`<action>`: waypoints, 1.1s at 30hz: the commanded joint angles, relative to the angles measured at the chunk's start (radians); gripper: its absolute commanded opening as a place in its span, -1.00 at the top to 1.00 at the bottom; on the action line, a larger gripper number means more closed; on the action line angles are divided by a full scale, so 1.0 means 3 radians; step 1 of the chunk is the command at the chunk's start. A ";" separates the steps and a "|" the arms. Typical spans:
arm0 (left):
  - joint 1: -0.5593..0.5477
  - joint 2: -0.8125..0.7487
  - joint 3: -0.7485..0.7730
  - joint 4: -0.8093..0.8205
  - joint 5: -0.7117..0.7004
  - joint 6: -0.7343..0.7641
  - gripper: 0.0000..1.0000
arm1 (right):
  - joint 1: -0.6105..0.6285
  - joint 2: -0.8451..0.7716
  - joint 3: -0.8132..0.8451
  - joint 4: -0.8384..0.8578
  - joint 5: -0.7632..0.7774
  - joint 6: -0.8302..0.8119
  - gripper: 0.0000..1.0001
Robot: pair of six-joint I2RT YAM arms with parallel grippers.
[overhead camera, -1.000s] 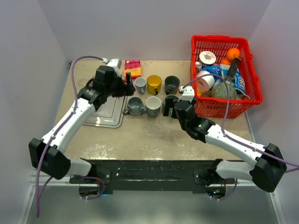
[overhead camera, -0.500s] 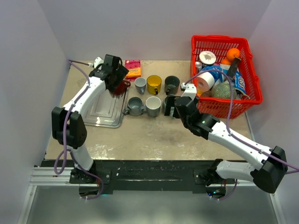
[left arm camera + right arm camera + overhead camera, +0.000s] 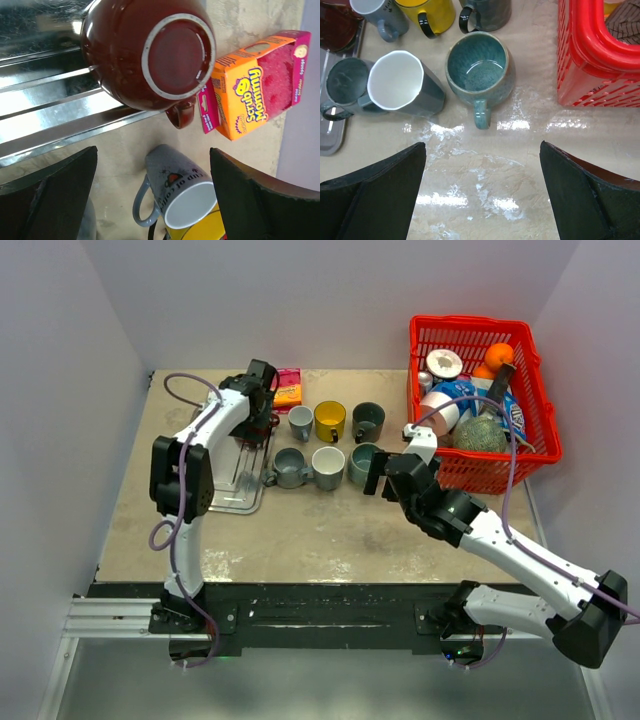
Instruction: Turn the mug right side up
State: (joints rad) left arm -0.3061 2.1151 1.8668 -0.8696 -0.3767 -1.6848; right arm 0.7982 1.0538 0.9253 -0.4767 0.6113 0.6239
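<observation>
A dark red mug [image 3: 150, 55] sits upside down on the far right corner of the metal tray [image 3: 40, 115], base ring up, handle pointing off the tray. My left gripper [image 3: 155, 200] is open and empty above it, touching nothing; in the top view the left gripper [image 3: 262, 410] covers most of the mug. A teal mug [image 3: 479, 67] stands upright on the table, also in the top view [image 3: 362, 462]. My right gripper [image 3: 482, 200] is open and empty, just near of the teal mug, shown in the top view too [image 3: 380, 475].
A grey mug [image 3: 180, 195], a yellow mug [image 3: 330, 420] and a dark green mug [image 3: 368, 420] form the back row; a grey mug [image 3: 290, 468] and a white-lined mug [image 3: 400, 85] stand in front. An orange sponge box [image 3: 255, 85] lies behind. A full red basket [image 3: 540, 455] is at right.
My right gripper has drawn back from the teal mug towards the near right; the mug stands upright. My left arm has come down over the red mug.
</observation>
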 commanded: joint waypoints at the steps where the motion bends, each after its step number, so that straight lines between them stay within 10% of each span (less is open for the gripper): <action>1: -0.0007 0.0077 0.0164 -0.0057 -0.0263 -0.0382 -0.93 | -0.0007 -0.0092 -0.0052 -0.0134 0.0140 0.0144 -0.98; 14: 0.0115 0.0410 0.0215 0.0214 -0.0258 -0.0372 -0.81 | -0.0022 -0.0164 -0.0073 -0.0364 0.0186 0.0191 -0.98; 33: 0.0279 0.0103 -0.0321 0.0505 0.0079 -0.0080 0.38 | -0.0027 -0.0112 -0.0098 -0.0395 0.0166 0.0298 -0.98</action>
State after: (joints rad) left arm -0.2436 2.1925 1.8267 -0.7193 -0.3557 -1.7473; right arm 0.7952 1.0267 0.9073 -0.5835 0.6369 0.6773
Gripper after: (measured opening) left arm 0.384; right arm 0.986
